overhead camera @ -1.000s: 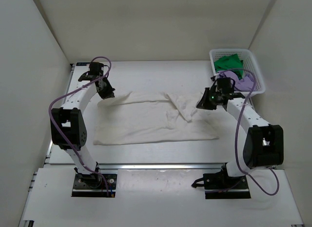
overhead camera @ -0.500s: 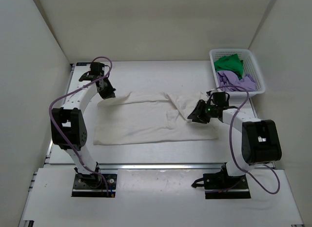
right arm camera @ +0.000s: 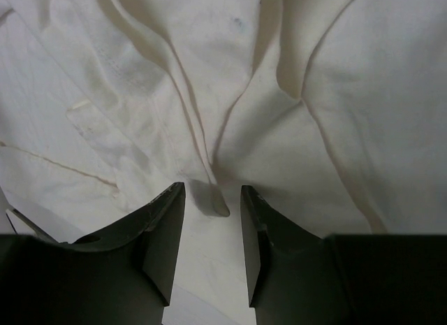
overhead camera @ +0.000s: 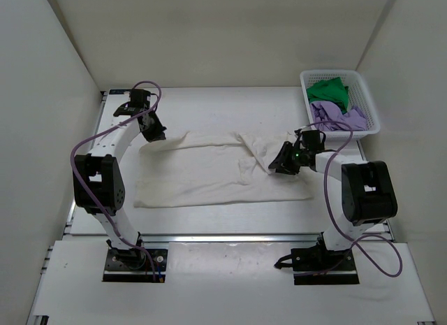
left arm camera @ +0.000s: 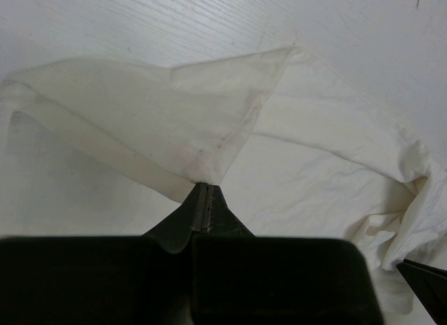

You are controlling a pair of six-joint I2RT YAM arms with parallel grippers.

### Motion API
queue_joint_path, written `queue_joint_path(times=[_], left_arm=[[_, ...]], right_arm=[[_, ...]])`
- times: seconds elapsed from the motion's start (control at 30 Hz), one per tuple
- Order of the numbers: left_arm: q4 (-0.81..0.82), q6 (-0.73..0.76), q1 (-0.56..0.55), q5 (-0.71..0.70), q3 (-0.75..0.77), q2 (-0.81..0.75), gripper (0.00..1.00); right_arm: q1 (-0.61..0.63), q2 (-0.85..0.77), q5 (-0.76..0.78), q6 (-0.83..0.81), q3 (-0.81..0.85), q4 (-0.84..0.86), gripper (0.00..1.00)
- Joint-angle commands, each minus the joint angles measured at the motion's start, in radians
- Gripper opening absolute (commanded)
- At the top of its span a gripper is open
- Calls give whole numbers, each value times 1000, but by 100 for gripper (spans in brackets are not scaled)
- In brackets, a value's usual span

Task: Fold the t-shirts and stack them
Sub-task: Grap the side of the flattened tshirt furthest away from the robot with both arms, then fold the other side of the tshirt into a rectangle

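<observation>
Cream-white t-shirt spread across the table, wrinkled, with a ridge of bunched cloth right of its middle. Far left corner pinched in the left gripper, jaws closed tight on a thin fold, cloth fanning out from the pinch. Right gripper low over the right part of the same shirt, fingers parted, a crease of cloth between the tips, nothing gripped. Green t-shirt and purple t-shirt heaped in the white basket at the far right corner of the table, purple on the near side, green behind it.
</observation>
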Motion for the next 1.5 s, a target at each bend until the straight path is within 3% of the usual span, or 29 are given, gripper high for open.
queue_joint_path(times=[0.0, 0.07, 0.2, 0.3, 0.47, 0.7, 0.87, 0.97, 1.1, 1.37, 1.47], left_arm=[[-1, -1, 1, 17, 27, -58, 0], [3, 4, 4, 12, 24, -61, 0], [9, -4, 6, 14, 18, -58, 0], [16, -2, 6, 21, 21, -58, 0], [13, -14, 10, 28, 54, -45, 0], [9, -19, 38, 26, 142, -9, 0], [16, -33, 29, 31, 171, 13, 0], [4, -22, 35, 20, 180, 16, 0], [-2, -24, 53, 35, 153, -7, 0], [4, -7, 86, 35, 3, -96, 0], [13, -19, 148, 57, -11, -93, 0]], right_arm=[[-9, -3, 19, -20, 19, 29, 35], [-12, -1, -4, -9, 11, 37, 26], [17, 19, -31, -9, 61, 23, 19], [12, 7, -3, 3, 83, 13, 1], [-24, -1, 58, -57, 259, -122, 0], [-97, 276, 94, -195, 814, -360, 0], [-101, 613, 133, -314, 1378, -593, 1], [-133, 609, 59, -289, 1375, -570, 0], [-123, 542, 96, -366, 1336, -624, 0], [-121, 284, 117, -394, 967, -555, 0], [-155, 228, 73, -362, 867, -532, 0]])
